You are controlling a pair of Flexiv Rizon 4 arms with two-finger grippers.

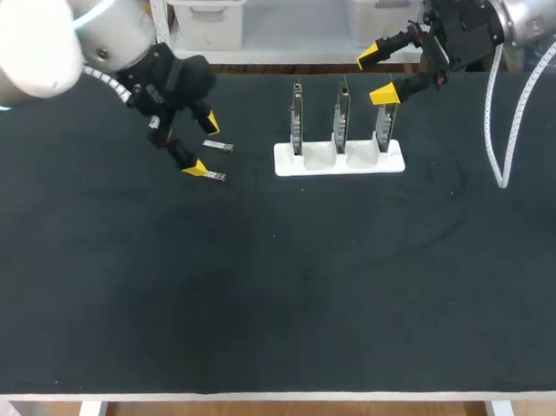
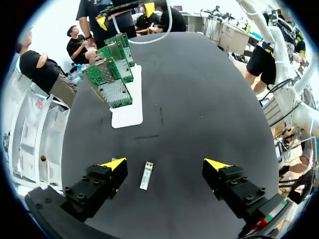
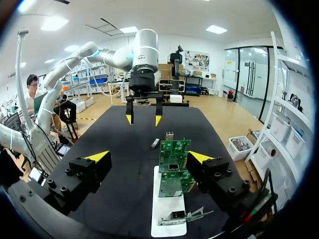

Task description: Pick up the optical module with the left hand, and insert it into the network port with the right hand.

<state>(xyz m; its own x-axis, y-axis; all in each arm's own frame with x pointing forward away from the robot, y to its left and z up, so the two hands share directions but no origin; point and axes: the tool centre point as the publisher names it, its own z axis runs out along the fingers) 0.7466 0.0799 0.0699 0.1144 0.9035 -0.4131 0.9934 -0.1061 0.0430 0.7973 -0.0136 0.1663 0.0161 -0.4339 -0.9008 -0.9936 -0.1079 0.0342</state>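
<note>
A small silver optical module (image 1: 218, 146) lies flat on the black table (image 1: 275, 290), left of a white stand (image 1: 339, 161). Three upright green network cards (image 1: 342, 114) with ports stand in the stand. My left gripper (image 1: 202, 146) hangs open just over the module. In the left wrist view the module (image 2: 146, 175) lies between the spread fingers of the left gripper (image 2: 167, 163), untouched and nearer one finger. My right gripper (image 1: 376, 74) is open and empty above the stand's back right. In its own view the right gripper (image 3: 149, 157) looks down on the cards (image 3: 172, 167).
A white cable (image 1: 500, 134) loops down onto the table at the far right. The stand (image 2: 128, 112) sits some way to the right of the left gripper. The table's front half is bare black mat.
</note>
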